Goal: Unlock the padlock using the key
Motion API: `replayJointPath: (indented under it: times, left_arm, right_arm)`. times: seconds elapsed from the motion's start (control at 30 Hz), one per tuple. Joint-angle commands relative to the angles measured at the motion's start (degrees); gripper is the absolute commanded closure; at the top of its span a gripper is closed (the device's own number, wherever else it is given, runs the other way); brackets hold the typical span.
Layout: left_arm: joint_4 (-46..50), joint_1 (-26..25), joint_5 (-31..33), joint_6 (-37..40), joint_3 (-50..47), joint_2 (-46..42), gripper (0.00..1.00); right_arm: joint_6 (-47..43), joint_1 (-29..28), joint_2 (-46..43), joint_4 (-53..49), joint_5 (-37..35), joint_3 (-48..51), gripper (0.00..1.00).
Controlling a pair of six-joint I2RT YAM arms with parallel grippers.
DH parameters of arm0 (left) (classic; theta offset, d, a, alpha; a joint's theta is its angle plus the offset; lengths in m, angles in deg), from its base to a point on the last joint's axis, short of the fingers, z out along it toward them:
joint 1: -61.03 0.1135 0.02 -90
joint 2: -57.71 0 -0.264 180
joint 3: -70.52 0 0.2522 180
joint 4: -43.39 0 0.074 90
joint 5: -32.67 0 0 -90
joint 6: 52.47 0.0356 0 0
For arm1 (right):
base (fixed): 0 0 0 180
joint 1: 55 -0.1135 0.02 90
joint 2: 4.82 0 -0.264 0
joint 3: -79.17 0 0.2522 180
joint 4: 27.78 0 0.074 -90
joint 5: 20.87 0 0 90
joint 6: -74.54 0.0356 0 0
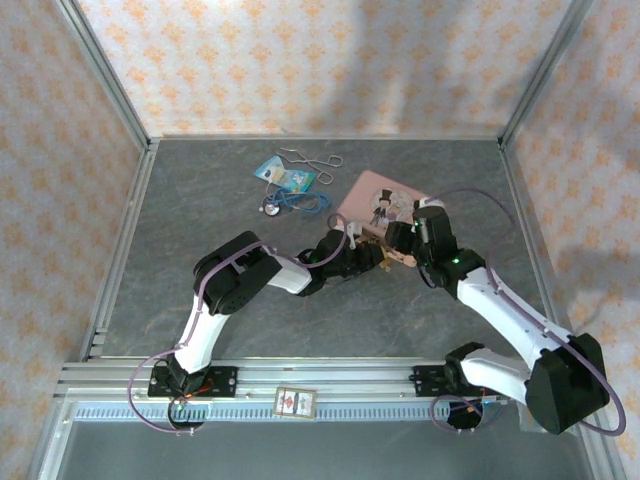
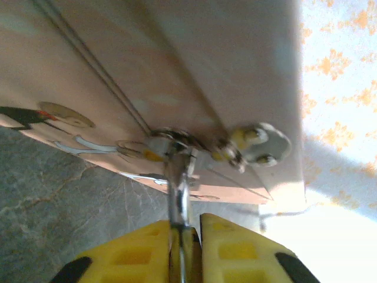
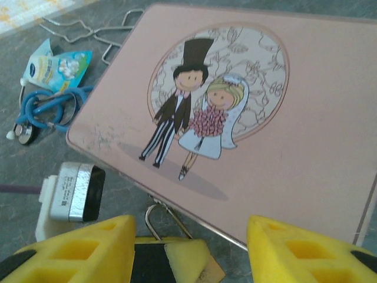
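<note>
The tiny padlock's silvery shackle (image 3: 154,217) rises from between yellow fingers (image 3: 187,254) of my left gripper (image 1: 372,255), against the near edge of the pink illustrated tin box (image 3: 277,147). From the left wrist, my left gripper (image 2: 187,236) is shut on this silvery piece (image 2: 177,188), which reaches up to a blurred ring and pale fittings (image 2: 253,141) on the box's side (image 2: 194,65). My right gripper (image 3: 189,227) is open, one finger on each side of the padlock, touching nothing. I cannot make out the key for certain.
A blue stethoscope (image 1: 295,202) and a blue packet (image 1: 285,174) lie to the left of the box, with a bent wire piece (image 1: 310,157) beyond them. A small card (image 1: 295,402) sits on the near rail. Patterned walls enclose the table (image 1: 200,230).
</note>
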Motion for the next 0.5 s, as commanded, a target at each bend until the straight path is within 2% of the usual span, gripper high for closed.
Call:
replayJointPath:
  times: [0.0,0.07,0.17,0.3,0.47]
  left_arm:
    - [-1.66,0.7,1.45,0.44,-2.28,-2.32,0.63]
    - [-2.13,1.52,1.76,0.13,-5.09,-4.38,0.51]
    - [-3.32,3.25,2.44,-0.36,-9.23,-7.96,0.45]
    - [-4.14,5.72,3.82,-0.44,-13.69,-12.46,0.44]
    - [-4.78,8.43,6.67,-0.53,-17.47,-17.75,0.45]
  right_arm:
    - [1.07,-0.06,0.19,2.5,2.2,0.76,0.48]
    - [0.93,-0.14,0.22,2.53,2.38,0.89,0.47]
    - [0.69,-0.42,0.27,2.69,3.0,0.96,0.47]
    - [0.24,-1.63,1.46,2.8,4.32,0.81,0.46]
    - [-0.6,-8.17,7.62,-0.21,1.61,-1.43,0.52]
